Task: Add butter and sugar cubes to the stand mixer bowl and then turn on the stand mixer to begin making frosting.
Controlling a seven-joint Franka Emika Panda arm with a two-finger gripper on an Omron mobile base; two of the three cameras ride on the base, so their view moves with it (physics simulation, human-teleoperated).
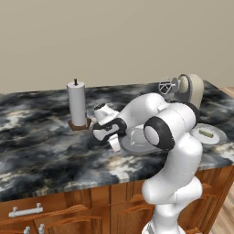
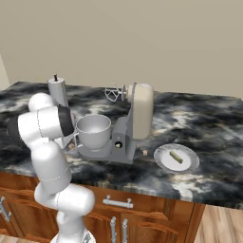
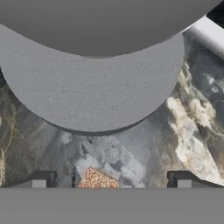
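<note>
right now the hand [image 3: 111, 180] hangs low over the marbled bench [image 1: 36, 141], fingers spread wide apart with nothing gripped between them. in the hand view its two dark fingertips [image 3: 41, 178] stand at either side, and between them, closer to the left tip, lies a small speckled tan patch [image 3: 98, 179] on the bench; it may be the sugar cube, but i cannot tell for sure. just ahead of the fingertips is the rounded grey base of the stand mixer [image 2: 126, 128], with the stand mixer bowl [image 2: 93, 130] sitting on it. the mixer's cream head is tilted back, wire whisk [image 2: 112, 94] raised beyond the bowl. in the left base view the hand sits by the near-left edge of the mixer base, with the paper-towel roll [image 1: 77, 103] on its wooden holder a little further off on the side away from the mixer. on the far side of the mixer from the hand, a tiny tan sugar cube [image 2: 144, 152] lies just beside the mixer base, and past it a round white plate [image 2: 163, 161] carries the butter [image 2: 176, 156].
</note>
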